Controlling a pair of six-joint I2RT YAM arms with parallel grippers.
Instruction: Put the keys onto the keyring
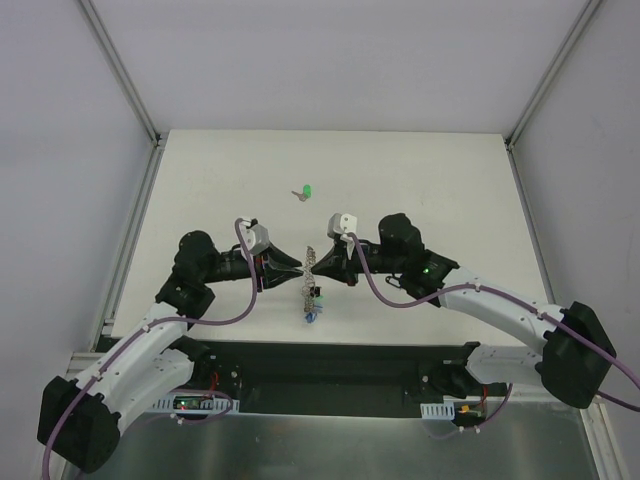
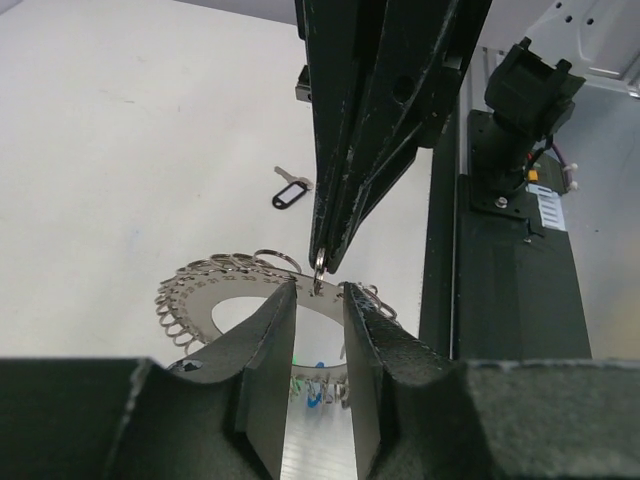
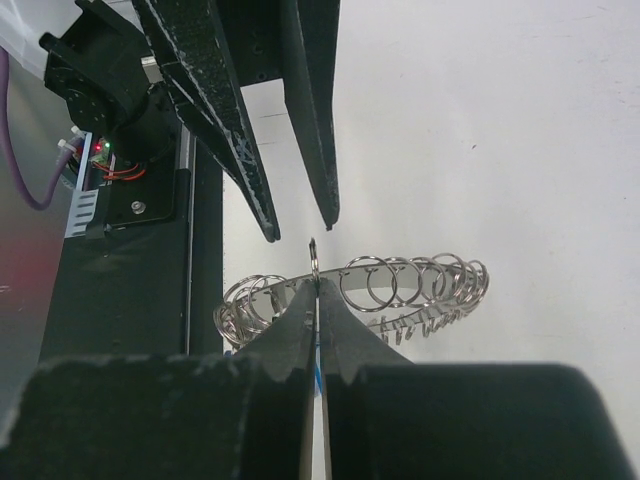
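The keyring point(image 1: 309, 283) hangs edge-on in the air between my two grippers. My right gripper point(image 1: 320, 262) is shut on one of its small wire loops, as the right wrist view point(image 3: 316, 290) shows. My left gripper point(image 1: 298, 263) is open, its jaws on either side of that loop just above the ring point(image 2: 200, 290). A blue key point(image 1: 313, 316) hangs from the ring's low side. A green key point(image 1: 306, 191) lies on the table farther back. A black key point(image 2: 288, 194) lies on the table in the left wrist view.
The white table point(image 1: 440, 190) has raised rails along its left and right sides. The arm bases and a dark mounting bar point(image 1: 330, 365) sit at the near edge.
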